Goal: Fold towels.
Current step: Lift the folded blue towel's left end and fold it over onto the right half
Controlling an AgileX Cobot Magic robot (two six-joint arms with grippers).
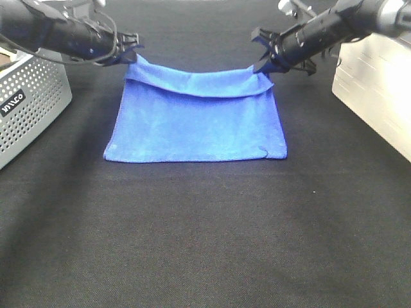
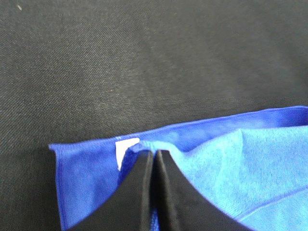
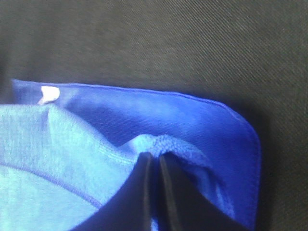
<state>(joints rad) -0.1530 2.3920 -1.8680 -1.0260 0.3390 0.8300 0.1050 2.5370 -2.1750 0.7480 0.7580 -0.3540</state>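
The royal-blue towel (image 1: 196,122) lies on the black table, its near edge flat and its far edge lifted and sagging between my two grippers. My left gripper (image 1: 133,56) is shut on the far left corner; in the left wrist view its fingertips (image 2: 155,155) pinch the cloth (image 2: 240,163) beside the small white tag (image 2: 124,150). My right gripper (image 1: 262,67) is shut on the far right corner; in the right wrist view it (image 3: 155,158) pinches a bunched fold of towel (image 3: 96,139), with the tag (image 3: 49,93) showing farther along the edge.
A perforated grey basket (image 1: 29,102) stands at the left edge of the table. A white box (image 1: 379,96) stands at the right edge. Black tablecloth (image 1: 205,237) stretches in front of the towel.
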